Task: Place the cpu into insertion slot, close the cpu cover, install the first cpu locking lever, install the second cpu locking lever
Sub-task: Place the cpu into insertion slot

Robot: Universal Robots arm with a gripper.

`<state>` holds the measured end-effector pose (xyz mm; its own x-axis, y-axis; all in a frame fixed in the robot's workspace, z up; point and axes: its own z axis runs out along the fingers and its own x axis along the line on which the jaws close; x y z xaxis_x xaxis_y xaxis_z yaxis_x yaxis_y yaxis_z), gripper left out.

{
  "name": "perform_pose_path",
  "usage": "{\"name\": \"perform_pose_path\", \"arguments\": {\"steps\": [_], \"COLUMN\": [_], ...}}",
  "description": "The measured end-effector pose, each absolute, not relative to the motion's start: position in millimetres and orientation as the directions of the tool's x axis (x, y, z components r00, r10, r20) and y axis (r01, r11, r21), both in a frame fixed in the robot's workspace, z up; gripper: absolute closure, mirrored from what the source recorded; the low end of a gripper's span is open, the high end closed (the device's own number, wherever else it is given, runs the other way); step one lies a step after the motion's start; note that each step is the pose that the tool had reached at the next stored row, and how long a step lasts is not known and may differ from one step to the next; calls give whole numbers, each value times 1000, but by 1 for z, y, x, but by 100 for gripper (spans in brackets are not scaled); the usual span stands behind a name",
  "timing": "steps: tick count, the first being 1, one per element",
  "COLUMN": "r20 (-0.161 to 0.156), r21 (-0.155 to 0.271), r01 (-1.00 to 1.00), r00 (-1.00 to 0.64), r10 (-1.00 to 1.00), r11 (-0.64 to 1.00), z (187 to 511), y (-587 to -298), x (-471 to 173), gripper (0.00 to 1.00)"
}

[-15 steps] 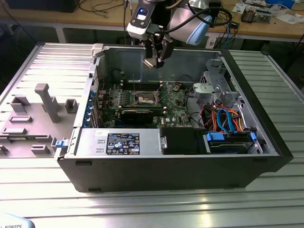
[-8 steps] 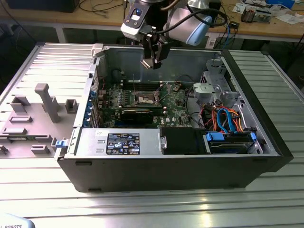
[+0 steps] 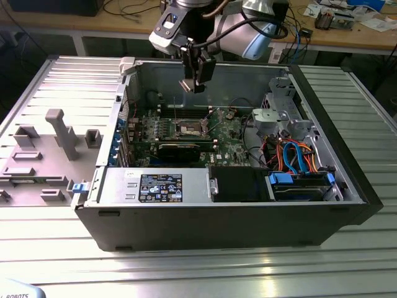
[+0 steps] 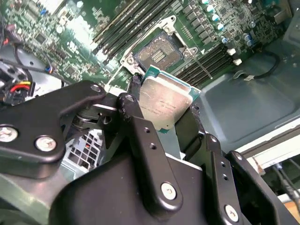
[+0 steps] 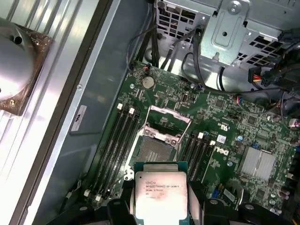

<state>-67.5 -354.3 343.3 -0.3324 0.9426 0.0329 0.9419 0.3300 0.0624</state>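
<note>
The cpu (image 4: 164,101), silver top facing out and green edge showing, is pinched by its opposite sides between the two black fingers (image 4: 140,124) of the gripper (image 4: 165,112), which are closed only as far as the chip's width allows. In the exterior view the cpu (image 3: 189,85) hangs in the gripper (image 3: 192,84) in the air over the open case (image 3: 217,217), apart from everything below. The slot (image 3: 188,129) lies at six o'clock from it there, down on the green board (image 3: 232,139). In both wrist views the slot (image 5: 152,151) (image 4: 158,54) is bare, its pale pin field uncovered, and the cpu (image 5: 161,194) sits near it but not over it. The cover (image 5: 169,114) stands tilted up off the slot, hinged at the slot's edge away from the cpu. Long black memory slots (image 5: 119,140) run along both flanks of the slot. In the exterior view a black card (image 3: 180,149) lies at six o'clock just beside the slot, a grey drive cage (image 3: 279,115) at three o'clock, blue and orange cables (image 3: 294,155) at four o'clock, and a labelled silver box (image 3: 152,186) at seven o'clock against the case wall. Outside the case, at nine o'clock, a grey tray (image 3: 43,155) of moulded blocks rests on the ribbed metal table (image 3: 347,261).
</note>
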Motion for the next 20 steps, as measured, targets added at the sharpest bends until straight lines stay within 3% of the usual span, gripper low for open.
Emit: {"name": "perform_pose_path", "arguments": {"steps": [2,20], "r20": [37,38], "r21": [48,46], "r01": [958,970], "r00": [-285,-241], "r10": [958,970], "r11": [283,239], "z": [341,338], "y": [-354,-354], "x": [-68,-68], "gripper": [46,46]}}
